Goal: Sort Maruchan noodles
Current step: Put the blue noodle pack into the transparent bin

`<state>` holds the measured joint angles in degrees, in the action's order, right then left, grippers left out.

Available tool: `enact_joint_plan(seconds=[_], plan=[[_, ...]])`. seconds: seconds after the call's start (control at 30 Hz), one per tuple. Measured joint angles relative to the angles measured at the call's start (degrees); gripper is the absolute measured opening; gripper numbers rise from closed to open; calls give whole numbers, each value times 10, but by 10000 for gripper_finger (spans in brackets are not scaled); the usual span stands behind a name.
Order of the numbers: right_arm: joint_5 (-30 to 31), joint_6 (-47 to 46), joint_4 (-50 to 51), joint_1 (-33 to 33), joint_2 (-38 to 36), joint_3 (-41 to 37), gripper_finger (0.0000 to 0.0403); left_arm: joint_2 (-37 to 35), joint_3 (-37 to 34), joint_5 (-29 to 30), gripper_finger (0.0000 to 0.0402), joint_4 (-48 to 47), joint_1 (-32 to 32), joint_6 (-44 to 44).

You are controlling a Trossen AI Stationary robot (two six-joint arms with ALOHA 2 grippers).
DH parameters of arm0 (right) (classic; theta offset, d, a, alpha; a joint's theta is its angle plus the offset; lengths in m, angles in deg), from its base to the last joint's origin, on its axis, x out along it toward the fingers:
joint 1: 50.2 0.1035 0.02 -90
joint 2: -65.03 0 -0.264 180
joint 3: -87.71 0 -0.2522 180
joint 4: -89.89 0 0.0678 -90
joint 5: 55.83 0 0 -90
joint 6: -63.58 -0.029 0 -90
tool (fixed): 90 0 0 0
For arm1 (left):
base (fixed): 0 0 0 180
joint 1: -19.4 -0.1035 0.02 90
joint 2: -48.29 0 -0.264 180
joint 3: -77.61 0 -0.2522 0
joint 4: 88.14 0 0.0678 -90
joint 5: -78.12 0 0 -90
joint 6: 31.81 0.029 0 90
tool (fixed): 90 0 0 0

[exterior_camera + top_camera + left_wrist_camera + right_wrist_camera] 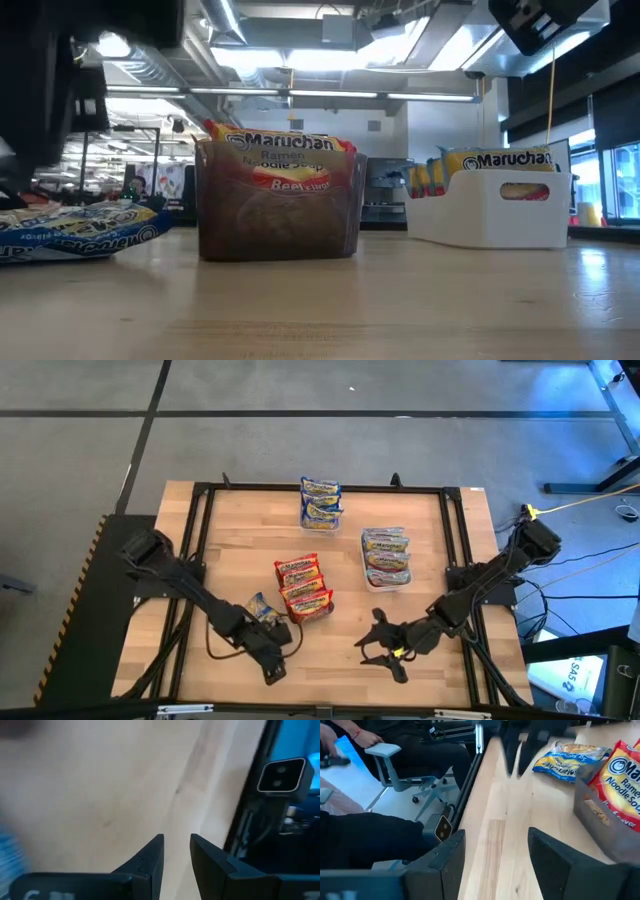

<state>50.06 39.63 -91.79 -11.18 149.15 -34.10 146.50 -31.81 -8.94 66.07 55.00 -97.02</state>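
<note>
High view: the wooden table carries three containers and one loose packet, with both arms reaching in from the sides. One group sits in the white container right of centre, where about four Maruchan packets with pinkish-orange labelling lie stacked side by side; the exact count is hard to tell. At the centre a grey container holds four red-labelled packets. At the far edge, a few blue-labelled packets rest in a clear container whose walls can barely be made out. A single blue-labelled packet lies loose on the table, just left of the grey container and close beside the left arm.

The left end effector hangs low over the near part of the table, just in front of the loose packet. In the left wrist view its two fingers stand a small gap apart with only bare wood between them, holding nothing. The right end effector is over the near right part of the table, well apart from the white container. In the right wrist view its fingers are spread wide and empty, with the loose blue packet and the grey container ahead of them.

In the low view the grey container stands in the middle, the white one to its right, and the loose packet lies flat at the left.
</note>
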Motion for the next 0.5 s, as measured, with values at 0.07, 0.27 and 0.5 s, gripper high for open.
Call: enact_joint_plan(seconds=[0.07, 0.27, 0.5], plan=[[1, 3, -1, 0, 0, 0, 188, -32, 22, 21, 89, -96, 0, -2], [34, 30, -4, 0, 1, 0, 188, -91, 35, 192, 89, -392, 3, -59], [41, 32, 4, 0, 1, 0, 188, -93, -32, 171, 89, -437, -6, -80]])
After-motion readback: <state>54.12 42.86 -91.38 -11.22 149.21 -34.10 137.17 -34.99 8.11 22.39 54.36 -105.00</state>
